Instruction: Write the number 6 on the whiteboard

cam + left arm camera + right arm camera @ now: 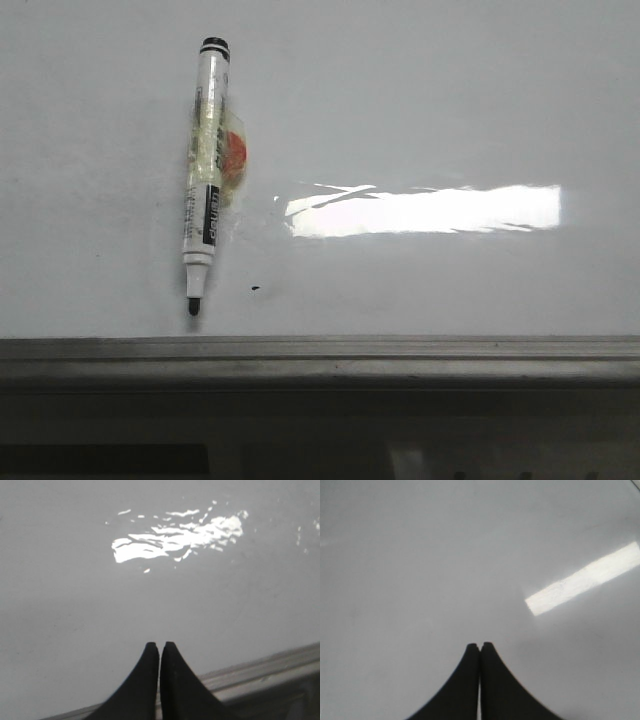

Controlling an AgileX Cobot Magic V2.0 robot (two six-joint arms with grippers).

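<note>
Nearest the robot runs the grey metal edge strip [320, 350] along the whiteboard [450, 120]. Just past it a tiny black speck [256, 291] sits on the white surface, and beside that lies the marker [205, 170], uncapped, black tip toward the strip, barrel running away up the board with an orange-and-yellow label taped at mid-body. Right of the marker, a bright rectangular glare [425, 210] stretches across the gloss. No drawn 6 shows on the board. Neither arm appears in the front view. On the wrist cameras, the left gripper [160, 647] hangs over the board near its edge, fingers pressed together on nothing; the right gripper [480, 647] is over bare board, fingers likewise together and empty.
</note>
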